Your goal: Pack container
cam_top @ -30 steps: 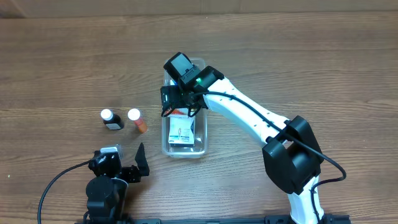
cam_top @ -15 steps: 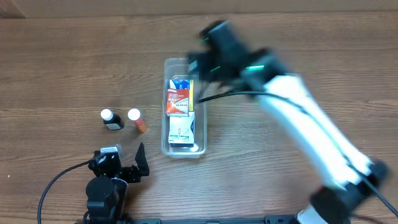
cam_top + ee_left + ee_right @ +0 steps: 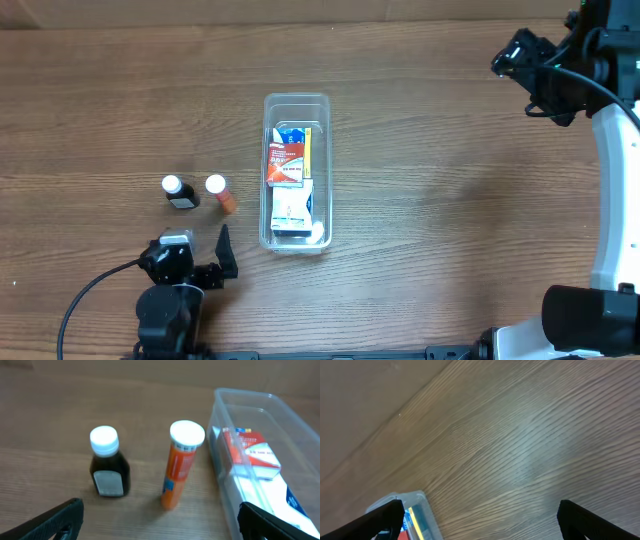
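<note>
The clear plastic container lies mid-table, long side running front to back, with a red-and-white box and a white-and-blue box inside. It also shows in the left wrist view and at the bottom left of the right wrist view. A dark bottle with a white cap and an orange tube with a white cap stand left of it. My left gripper is open and empty near the front edge, facing the bottle and tube. My right gripper is open and empty, raised at the far right.
Bare wooden tabletop lies between the container and the right arm. The table's far edge runs along the top of the overhead view.
My right gripper has lifted off the container and swung away to the far right. The red-and-white box now lies uncovered in the container. The left arm has not moved.
</note>
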